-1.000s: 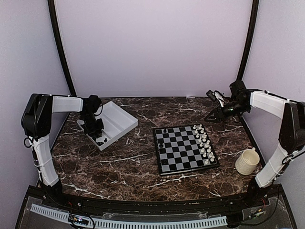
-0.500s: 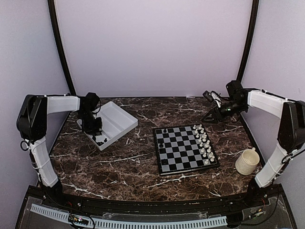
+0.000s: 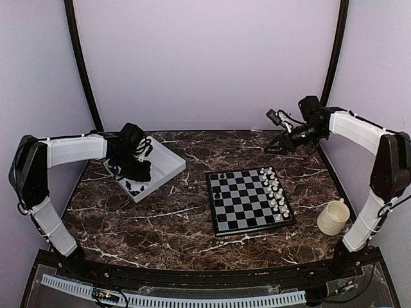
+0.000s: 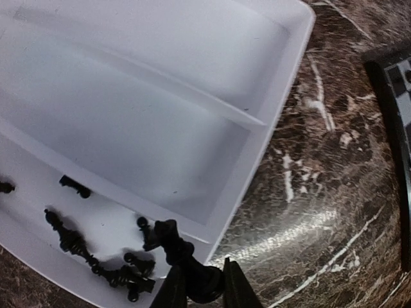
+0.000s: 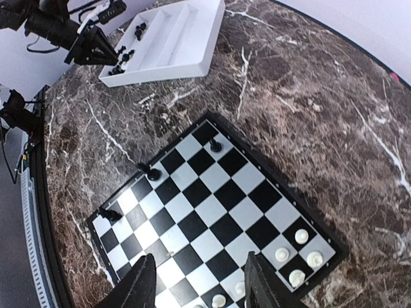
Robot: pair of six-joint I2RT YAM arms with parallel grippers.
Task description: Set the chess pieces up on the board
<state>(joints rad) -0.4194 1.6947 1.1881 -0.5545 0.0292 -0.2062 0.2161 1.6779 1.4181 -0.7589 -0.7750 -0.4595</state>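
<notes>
Top view: the left arm's fingers (image 3: 133, 172) are hanging over the white rectangular three-compartment plastic tray (image 3: 166, 163). The small black-and-grey checked chessboard (image 3: 249, 201) is lying to their right on the dark marble desk (image 3: 160, 224), nearer the right arm's side.

Left wrist: they are pinching one tiny black plastic chessman (image 4: 183, 250), which is pointing out beyond the tips, above loose black chessmen (image 4: 70, 240).

Right wrist: the right fingers (image 5: 142, 282) are gaping wide, carrying nothing, above the board.

Small black-and-grey-white checked board (image 3: 250, 200) flat on the counter (image 3: 160, 224), three black chess pieces (image 3: 222, 175) upright along its left edge, others heaped in one compartment of the white tray (image 4: 282, 70), one, perhaps a knight, pinched in the left jaws
</notes>
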